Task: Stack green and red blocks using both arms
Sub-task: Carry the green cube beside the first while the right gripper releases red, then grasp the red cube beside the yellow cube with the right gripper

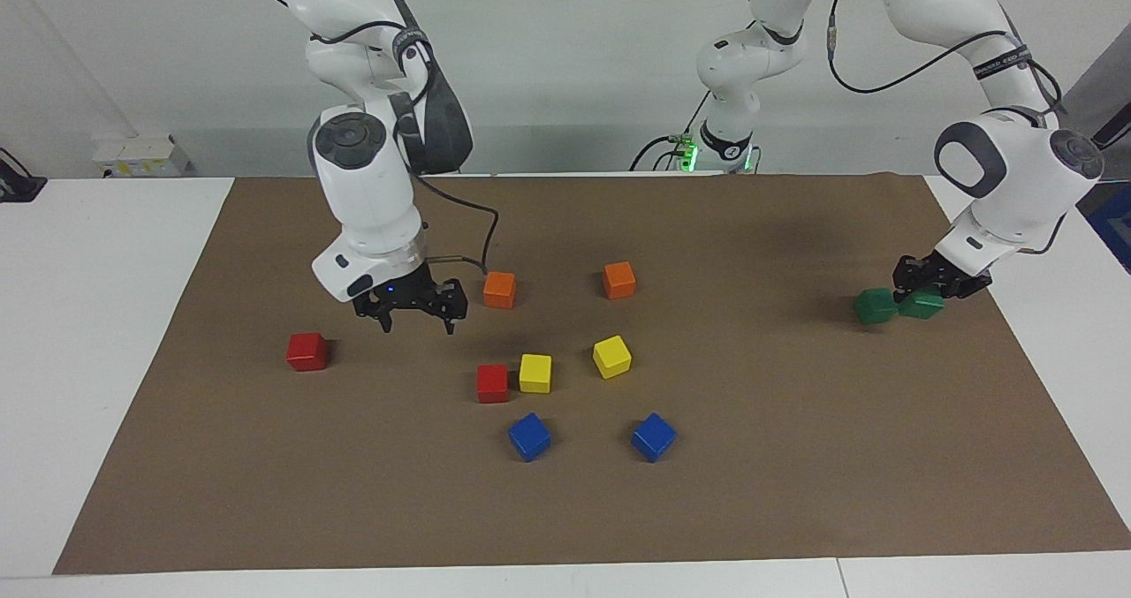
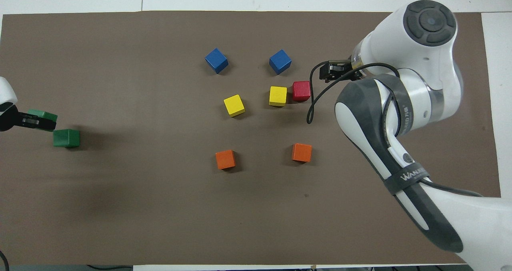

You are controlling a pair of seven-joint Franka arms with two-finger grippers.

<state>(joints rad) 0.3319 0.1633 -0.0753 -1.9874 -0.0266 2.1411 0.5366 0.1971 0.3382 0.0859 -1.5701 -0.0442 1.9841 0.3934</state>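
One brown mat [image 1: 795, 457] on white table [image 1: 97, 253], white wall; left gripper [image 1: 919, 291] clamps green cube [image 1: 923, 305]; right gripper [image 1: 411, 311] spread, empty.

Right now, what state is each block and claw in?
Left claw: shut on a green block, raised.
Held green block: gripped, beside the other.
Other green block: on the mat.
Right claw: open, empty, raised.
Red block: loose on the mat.
Second red block: against a yellow block.

The left gripper [image 1: 919, 291] hangs low near the mat's edge at the left arm's end, fingers clamped shut on a block. The right gripper [image 1: 413, 313] hovers raised over the mat's middle, fingers spread wide and empty, pointing down.
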